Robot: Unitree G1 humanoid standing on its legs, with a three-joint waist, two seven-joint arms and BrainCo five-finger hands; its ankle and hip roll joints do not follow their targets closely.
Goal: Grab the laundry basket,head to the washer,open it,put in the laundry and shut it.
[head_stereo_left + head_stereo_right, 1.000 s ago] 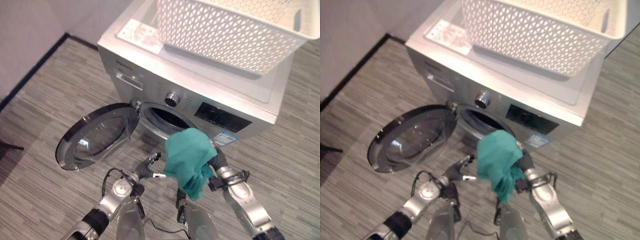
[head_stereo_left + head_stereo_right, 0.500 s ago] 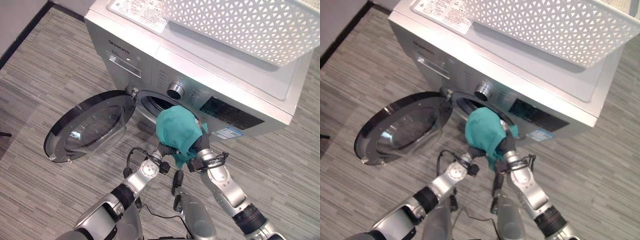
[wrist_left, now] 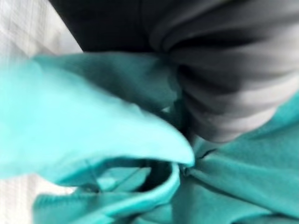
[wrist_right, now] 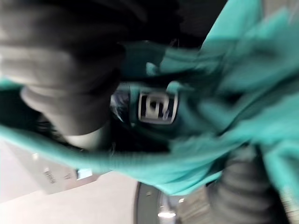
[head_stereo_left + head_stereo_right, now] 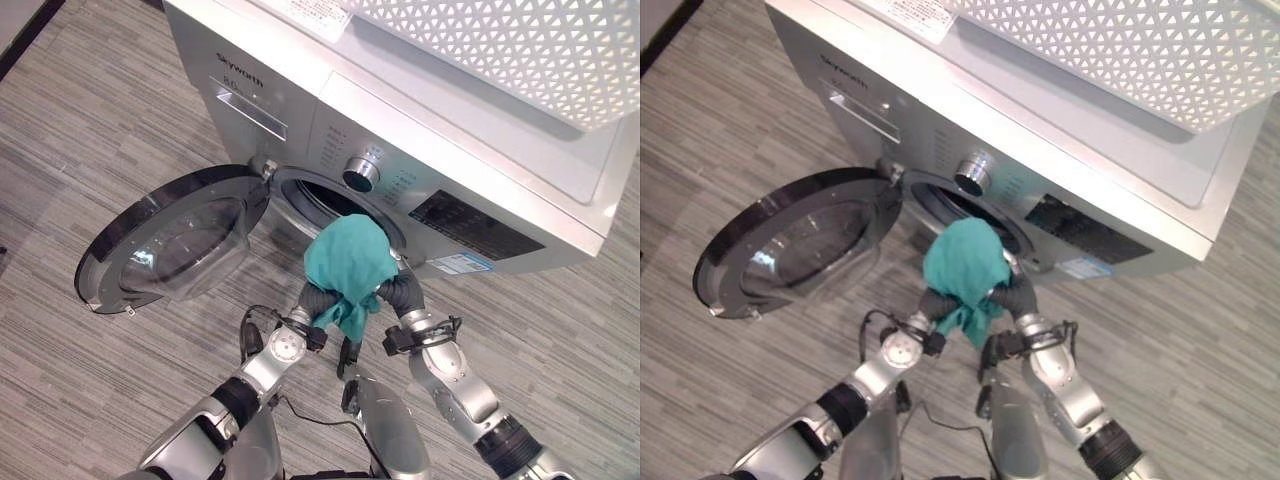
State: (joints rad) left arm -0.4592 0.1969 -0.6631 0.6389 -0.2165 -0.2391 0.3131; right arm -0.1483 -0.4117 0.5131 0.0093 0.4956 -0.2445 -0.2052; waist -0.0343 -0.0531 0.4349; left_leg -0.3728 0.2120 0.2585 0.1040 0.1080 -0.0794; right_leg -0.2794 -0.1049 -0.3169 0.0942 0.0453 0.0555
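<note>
While the fingers of both hands lie buried in folds of cloth, I cannot tell how far either set is spread or curled. Over the left hand and the right hand drapes a bunched teal-green fabric garment, so that just their dark ribbed covers show below it, one on each side. Both wrist views look into the same teal cloth from very close: the left one shows folds and a hem, the right one shows a small pale rectangular patch on the fabric, and neither shows a fingertip clearly.

That garment is held up between the two hands just in front of the round dark drum opening of the silver front-loading washing machine, its upper edge covering the lower right part of the rim. Whether the cloth touches the rim cannot be made out. A loose end hangs down between the wrists.

Swung fully open to the robot's left is the machine's round door of dark trim and clear glass, hinged beside the opening. Above the opening sits a silver control knob, with a dark display panel to its right. On the machine's flat top rests a white plastic lattice laundry basket. Grey wood-grain flooring surrounds the machine.
</note>
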